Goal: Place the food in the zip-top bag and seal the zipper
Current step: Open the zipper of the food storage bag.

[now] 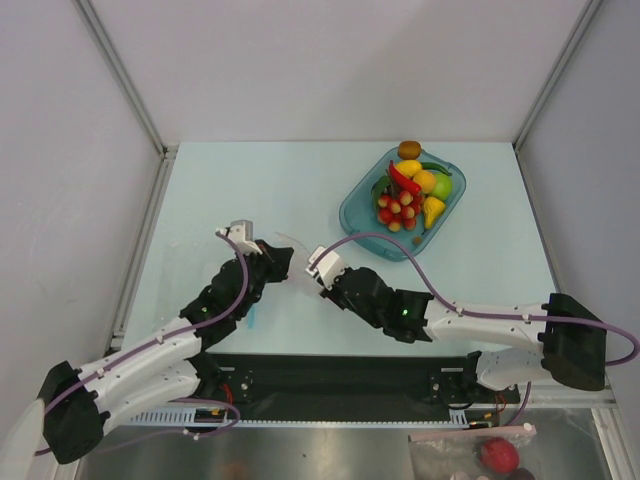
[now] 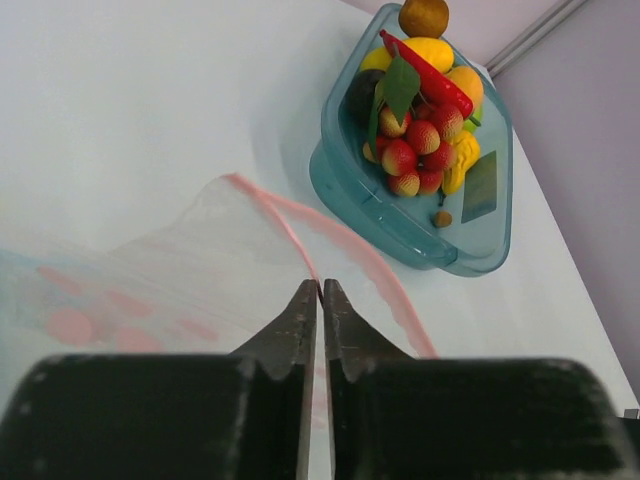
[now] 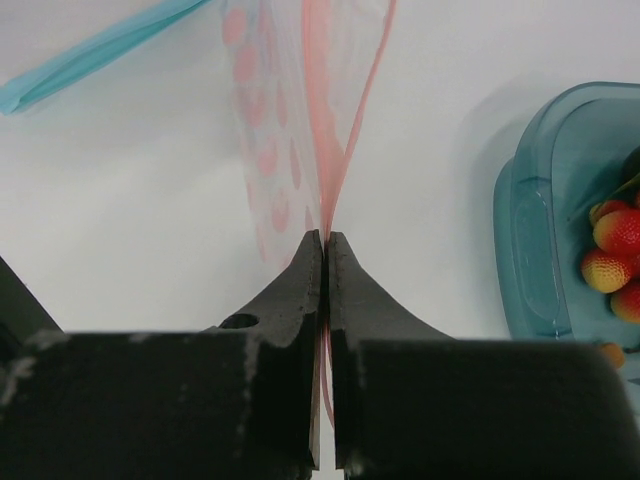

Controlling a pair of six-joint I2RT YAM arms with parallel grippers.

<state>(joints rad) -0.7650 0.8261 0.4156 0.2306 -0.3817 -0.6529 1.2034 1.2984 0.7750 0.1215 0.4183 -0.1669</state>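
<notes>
The clear zip-top bag is held up above the table between both arms, its mouth held apart. My left gripper is shut on one lip, right on the pink zipper. The other lip curves off to the right. My right gripper is shut on the pink strip of the bag from the opposite side. In the top view the left gripper and right gripper almost meet at the bag. The food is piled in the teal tray: red balls, lemon, green and orange pieces.
A light-blue stick lies on the table beside the bag. Another bag with a red ball sits below the table's near edge at the right. Frame posts and grey walls close in the table on three sides.
</notes>
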